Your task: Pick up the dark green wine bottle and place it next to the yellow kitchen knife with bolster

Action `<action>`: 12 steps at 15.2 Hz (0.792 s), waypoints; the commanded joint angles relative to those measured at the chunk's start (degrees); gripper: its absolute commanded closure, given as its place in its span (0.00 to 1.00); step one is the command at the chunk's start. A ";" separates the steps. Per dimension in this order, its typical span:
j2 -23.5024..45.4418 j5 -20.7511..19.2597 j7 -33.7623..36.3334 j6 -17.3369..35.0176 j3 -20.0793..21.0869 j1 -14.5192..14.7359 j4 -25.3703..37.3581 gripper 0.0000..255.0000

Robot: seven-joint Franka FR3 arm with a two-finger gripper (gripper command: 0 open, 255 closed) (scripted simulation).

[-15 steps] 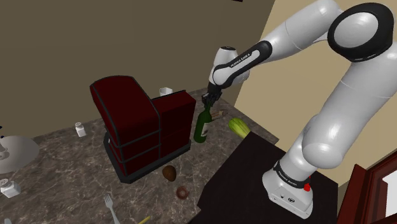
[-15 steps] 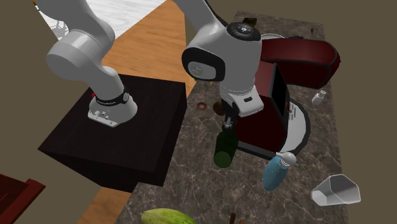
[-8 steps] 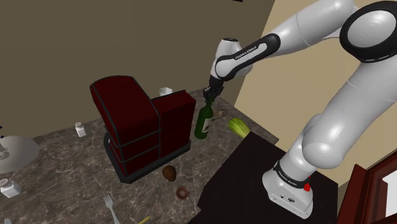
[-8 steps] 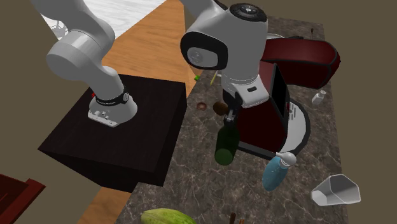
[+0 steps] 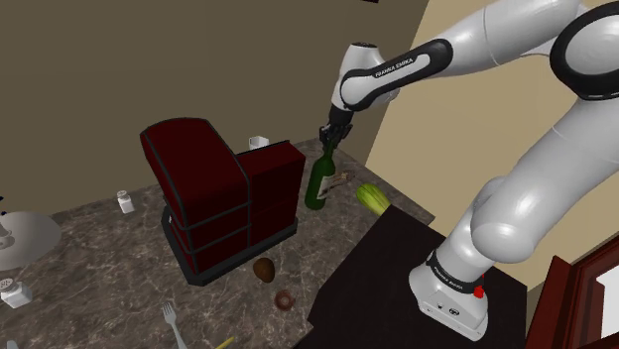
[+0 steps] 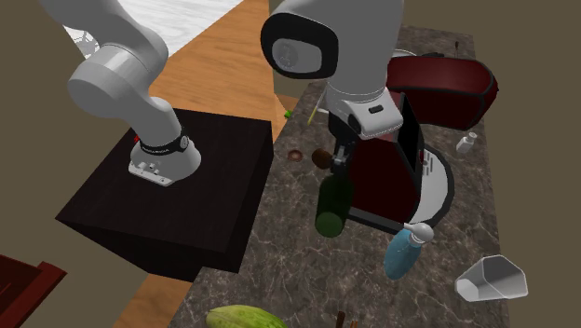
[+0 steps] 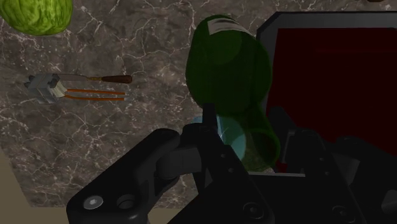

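Observation:
The dark green wine bottle (image 5: 317, 182) hangs upright just off the marble counter (image 5: 119, 273), beside the dark red appliance (image 5: 218, 193). My black gripper (image 5: 328, 133) is shut on the bottle's neck from above. In the second exterior view the gripper (image 6: 338, 164) holds the bottle (image 6: 332, 207) in front of the appliance (image 6: 410, 140). Along the hand, the fingers clasp the neck at the gripper (image 7: 248, 145), with the bottle's body (image 7: 229, 67) below. A thin yellow knife (image 6: 310, 116) lies further along the counter; it shows at the shoulder view's lower edge (image 5: 223, 343).
A green vegetable (image 5: 370, 196) lies by the stand (image 5: 397, 258). Two brown lumps (image 5: 263, 269) and a fork (image 5: 171, 315) lie in front of the appliance. A blue bottle (image 6: 405, 252), a clear cup (image 6: 489, 278) and an orange-pronged tool (image 7: 79, 89) lie nearby.
The arm has risen and carried the bottle up off the counter, still held by the neck. Nothing else has moved.

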 commanded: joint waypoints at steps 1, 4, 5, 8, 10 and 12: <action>-0.85 -0.17 0.18 -1.61 0.07 0.02 0.77 1.00; -2.11 -0.41 0.35 -4.00 0.14 0.01 1.91 1.00; -2.51 -0.47 0.40 -4.80 0.17 0.01 2.32 1.00; -3.61 -0.65 0.54 -7.18 0.25 0.00 3.61 1.00; -4.28 -0.74 0.61 -8.76 0.31 0.00 4.53 1.00; -4.90 -0.82 0.68 -10.34 0.37 0.01 5.49 1.00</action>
